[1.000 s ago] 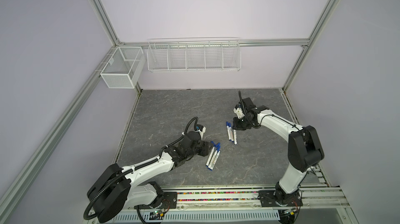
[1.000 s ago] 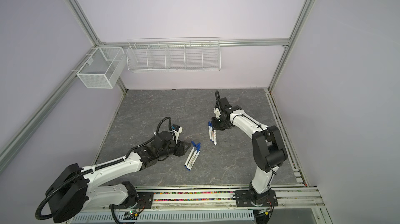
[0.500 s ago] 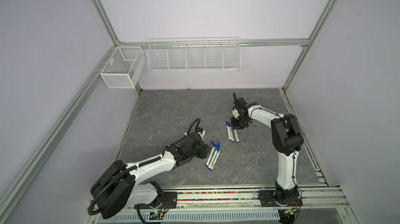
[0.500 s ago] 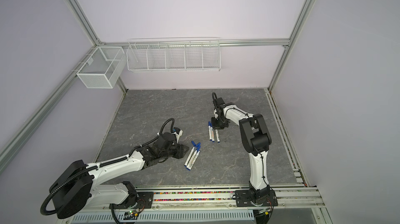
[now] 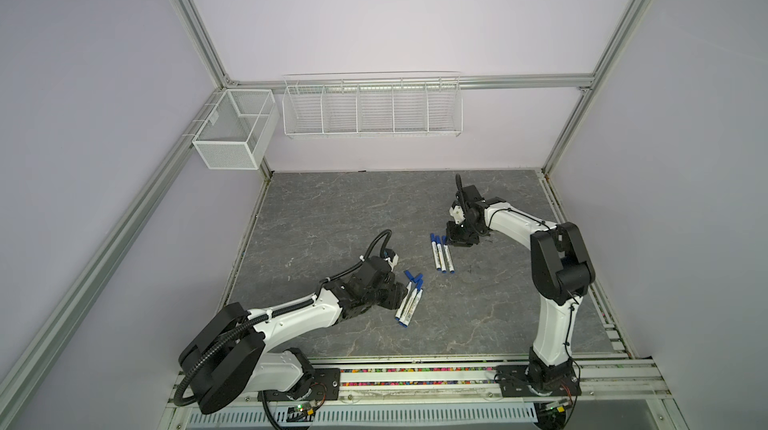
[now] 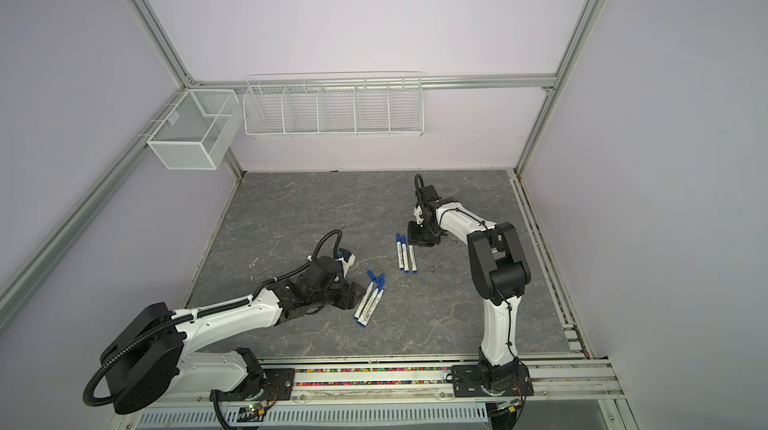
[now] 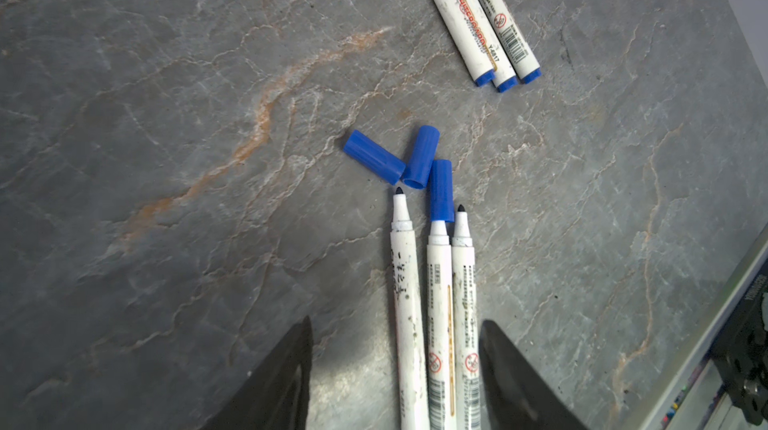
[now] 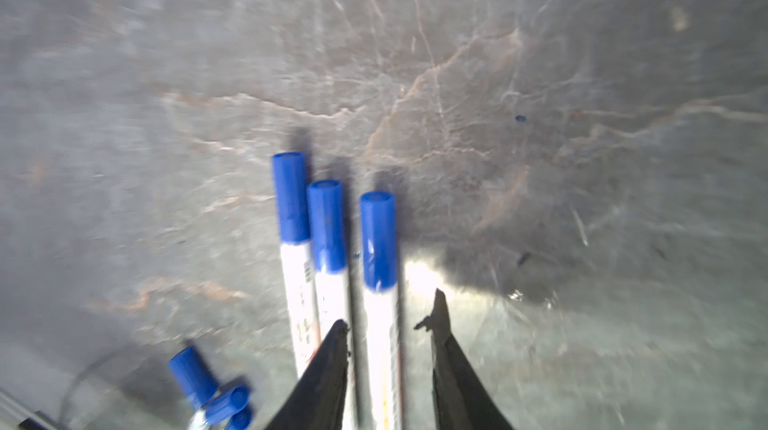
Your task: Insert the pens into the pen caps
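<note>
Straddling three pens [image 7: 439, 303] laid side by side toward the table's [image 5: 332, 207] front edge, left of centre, the left gripper [image 7: 395, 322] stands with jaws spread; the middle pen's tip sits in one cap [image 7: 441, 191]; two loose pen caps [image 7: 374, 157] lie touching just past the tips; near the table's middle, the right gripper [image 8: 390, 311] stands spread around one of three capped pens [image 8: 377, 240] lying side by side, gripping nothing.

Both top views high, looking down over whole tabletop [image 5: 353, 207]; wrist views close, sharing capped pens [image 8: 328, 232]
</note>
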Tool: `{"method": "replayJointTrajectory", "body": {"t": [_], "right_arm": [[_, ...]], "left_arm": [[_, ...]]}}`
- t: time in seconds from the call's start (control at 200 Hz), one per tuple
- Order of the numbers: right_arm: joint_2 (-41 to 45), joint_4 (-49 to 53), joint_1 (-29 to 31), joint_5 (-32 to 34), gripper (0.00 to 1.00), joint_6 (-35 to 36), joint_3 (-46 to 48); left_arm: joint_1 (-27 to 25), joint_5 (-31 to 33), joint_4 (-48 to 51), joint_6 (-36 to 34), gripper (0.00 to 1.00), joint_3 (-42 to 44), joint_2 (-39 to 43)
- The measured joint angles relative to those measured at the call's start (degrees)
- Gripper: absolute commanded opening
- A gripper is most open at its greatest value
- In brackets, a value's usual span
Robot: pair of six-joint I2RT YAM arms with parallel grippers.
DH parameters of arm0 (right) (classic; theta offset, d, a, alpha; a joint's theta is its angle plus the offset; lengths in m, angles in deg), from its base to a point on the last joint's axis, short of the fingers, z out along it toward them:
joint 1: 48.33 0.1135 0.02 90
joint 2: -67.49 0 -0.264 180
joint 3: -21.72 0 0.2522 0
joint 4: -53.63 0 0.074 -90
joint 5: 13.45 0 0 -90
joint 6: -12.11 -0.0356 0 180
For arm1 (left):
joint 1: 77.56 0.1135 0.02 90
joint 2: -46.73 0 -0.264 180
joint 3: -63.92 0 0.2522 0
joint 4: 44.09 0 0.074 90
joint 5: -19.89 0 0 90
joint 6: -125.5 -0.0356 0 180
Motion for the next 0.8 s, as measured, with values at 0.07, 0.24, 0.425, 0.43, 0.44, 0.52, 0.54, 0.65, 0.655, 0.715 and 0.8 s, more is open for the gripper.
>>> {"method": "replayJointTrajectory", "body": {"t": [0.07, 0.24, 0.425, 0.43, 0.44, 0.52, 0.54, 0.65, 0.655, 0.715, 0.8], "right_arm": [[4.0, -0.9, 0.0, -0.2, 0.36, -0.4, 1.9], [13.2, -3.5, 0.0, -1.5, 0.36, -1.5, 7.4], [17.5, -4.4, 0.0, -2.4, 0.35, -2.1, 12.7], [17.5, -4.4, 0.0, -2.4, 0.35, -2.2, 12.7], [17.6, -4.4, 0.0, -2.3, 0.35, -2.2, 13.0], [17.8, -4.4, 0.0, -2.4, 0.35, -2.2, 14.2], [17.8, -4.4, 0.0, -2.4, 0.36, -2.2, 14.4], [17.8, -4.4, 0.0, -2.4, 0.35, -2.4, 14.8], [17.8, -4.4, 0.0, -2.4, 0.35, -2.4, 14.8], [17.8, -4.6, 0.0, -2.5, 0.35, -2.4, 14.8], [17.9, -4.7, 0.0, -2.5, 0.35, -2.4, 14.8]], "left_arm": [[-0.5, 0.0, 0.5, -0.1, 0.61, -0.4, -0.4], [-1.4, 0.6, 2.0, -0.2, 0.54, -0.8, -1.5], [-2.1, 1.3, 3.5, -0.2, 0.51, -1.7, -3.3], [-2.1, 1.3, 3.5, -0.2, 0.51, -1.7, -3.3], [-2.1, 1.3, 3.6, -0.2, 0.51, -1.8, -3.5], [-2.5, 1.6, 4.0, -0.2, 0.51, -2.7, -4.7], [-2.6, 1.7, 4.0, -0.2, 0.51, -2.8, -5.0], [-3.0, 2.0, 4.5, -0.2, 0.51, -3.9, -6.4], [-3.0, 2.0, 4.6, -0.2, 0.51, -4.0, -6.5], [-3.1, 2.3, 5.1, -0.2, 0.49, -4.6, -7.2], [-3.2, 3.0, 5.7, -0.2, 0.48, -5.6, -8.3]]}}
